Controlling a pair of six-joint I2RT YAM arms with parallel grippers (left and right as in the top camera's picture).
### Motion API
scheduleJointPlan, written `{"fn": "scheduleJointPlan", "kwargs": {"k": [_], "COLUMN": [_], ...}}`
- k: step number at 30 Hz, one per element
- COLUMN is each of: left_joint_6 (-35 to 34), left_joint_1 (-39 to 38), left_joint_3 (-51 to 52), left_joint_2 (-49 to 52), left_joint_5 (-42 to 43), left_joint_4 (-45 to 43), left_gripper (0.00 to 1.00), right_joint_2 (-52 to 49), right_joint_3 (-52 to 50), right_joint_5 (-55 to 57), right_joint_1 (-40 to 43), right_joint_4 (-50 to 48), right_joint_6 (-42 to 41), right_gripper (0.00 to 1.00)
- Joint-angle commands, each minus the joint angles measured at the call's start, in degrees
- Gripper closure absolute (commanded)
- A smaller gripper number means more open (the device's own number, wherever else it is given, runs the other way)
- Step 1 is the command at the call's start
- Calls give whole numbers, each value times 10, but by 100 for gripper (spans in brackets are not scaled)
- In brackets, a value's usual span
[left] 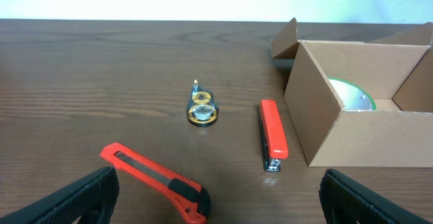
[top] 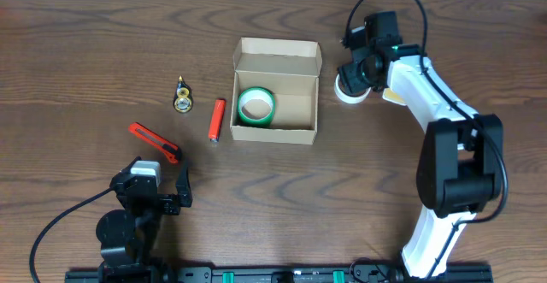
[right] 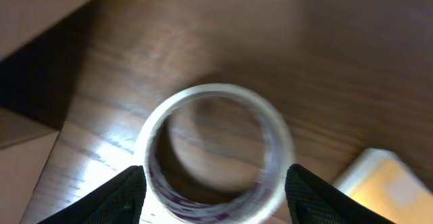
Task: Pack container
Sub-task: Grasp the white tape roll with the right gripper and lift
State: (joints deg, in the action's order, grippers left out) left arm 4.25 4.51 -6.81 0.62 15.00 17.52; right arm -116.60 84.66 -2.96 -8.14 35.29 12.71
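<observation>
Though apart, container (top: 297,106) beside right claw (top: 352,85).

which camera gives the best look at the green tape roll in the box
Overhead: the green tape roll lies flat in the container, its whole ring visible. The left wrist view shows only a slice of it behind the container's wall. The right wrist view misses it.

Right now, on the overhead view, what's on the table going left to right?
Red box cutter → small gold-coloured item → red stapler → cardboard container, with a green tape roll inside → white tape roll.
</observation>
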Motion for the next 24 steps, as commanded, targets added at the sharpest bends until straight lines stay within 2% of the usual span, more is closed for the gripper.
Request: {"fn": "scheduleJointPlan", "kwargs": {"k": [1, 7, 18, 24], "left_joint_6": [-6, -6, -6, -6], "left_joint_1": [3, 3, 3, 3], "left_joint_3": [13, 13, 13, 13], "left_joint_2": [-4, -4, -4, -4], "left_joint_5": [-2, -2, -2, -2], "left_joint_4": [2, 2, 2, 2], "left_gripper": [5, 5, 5, 5], "right_joint_2": [-17, -26, -54, -57], "right_joint_3": [-3, -3, -4, -4], "right_joint_5": [-35, -62, -74, -54], "right_joint_1": [-5, -9, -15, -21], "right_joint_4": [1, 5, 9, 4], "right_joint_6": [28, 43, 43, 43], "right_gripper": [33, 33, 43, 57]}}
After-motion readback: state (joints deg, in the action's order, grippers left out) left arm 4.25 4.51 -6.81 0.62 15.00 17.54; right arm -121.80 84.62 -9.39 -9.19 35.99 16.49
